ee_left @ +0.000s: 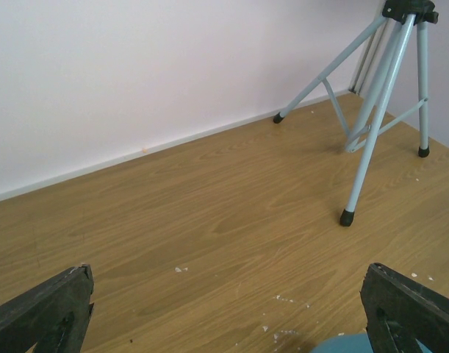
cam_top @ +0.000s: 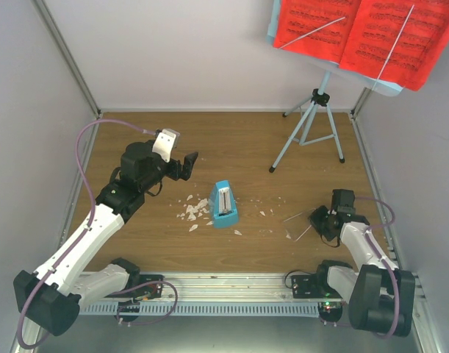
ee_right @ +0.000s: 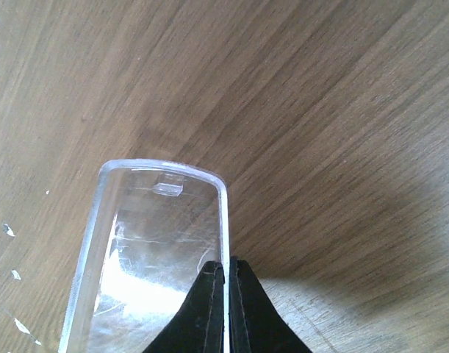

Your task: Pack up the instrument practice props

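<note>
Packing looks hardly begun — the right gripper (ee_right: 225, 266) pinches the clear piece (ee_right: 147, 250) by its edge, the left gripper (ee_left: 228, 301) hangs wide apart and empty near the blue box (cam_top: 224, 206) mid-table, and the music stand (cam_top: 312, 125) stands far right — red pages (cam_top: 356, 33) on it.

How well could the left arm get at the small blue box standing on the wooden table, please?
Probably yes: the left tool hangs open just beside the small blue box, with only white scraps on the wooden table between them and nothing blocking.
</note>
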You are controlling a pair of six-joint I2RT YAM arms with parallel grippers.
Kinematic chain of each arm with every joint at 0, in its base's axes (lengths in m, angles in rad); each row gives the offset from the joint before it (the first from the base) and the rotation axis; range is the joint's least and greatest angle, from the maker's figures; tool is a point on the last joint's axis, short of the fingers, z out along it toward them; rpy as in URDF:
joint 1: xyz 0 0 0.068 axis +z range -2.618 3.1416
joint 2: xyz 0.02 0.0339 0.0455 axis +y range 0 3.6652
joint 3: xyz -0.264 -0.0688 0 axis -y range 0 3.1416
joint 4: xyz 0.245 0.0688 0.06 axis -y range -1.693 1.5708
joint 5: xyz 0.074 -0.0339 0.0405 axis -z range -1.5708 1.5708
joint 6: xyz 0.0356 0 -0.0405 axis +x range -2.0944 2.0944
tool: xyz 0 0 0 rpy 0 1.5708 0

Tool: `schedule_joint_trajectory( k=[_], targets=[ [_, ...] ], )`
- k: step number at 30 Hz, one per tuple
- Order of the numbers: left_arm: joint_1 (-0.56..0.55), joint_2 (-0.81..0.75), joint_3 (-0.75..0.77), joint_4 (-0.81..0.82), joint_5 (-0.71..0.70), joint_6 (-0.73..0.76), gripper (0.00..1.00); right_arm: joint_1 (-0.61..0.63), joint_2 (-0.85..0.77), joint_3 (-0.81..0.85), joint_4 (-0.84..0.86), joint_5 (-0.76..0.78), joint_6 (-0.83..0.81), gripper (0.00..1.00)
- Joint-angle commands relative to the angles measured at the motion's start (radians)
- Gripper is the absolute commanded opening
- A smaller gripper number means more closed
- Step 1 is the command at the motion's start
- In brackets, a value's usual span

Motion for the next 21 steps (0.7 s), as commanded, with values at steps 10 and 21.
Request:
schedule_joint_trajectory(
  k=[10,21],
  targets=[
    [0.005,-0.004,-0.009,0.053,0.016,0.008,0.99,-0.006,0.006,-0.019,0.018,0.000,-0.020,0.08],
    [0.006,0.000,-0.014,0.056,0.017,0.008,0.99,-0.007,-0.091,0.044,-0.039,-0.013,-0.032,0.01]
  ],
)
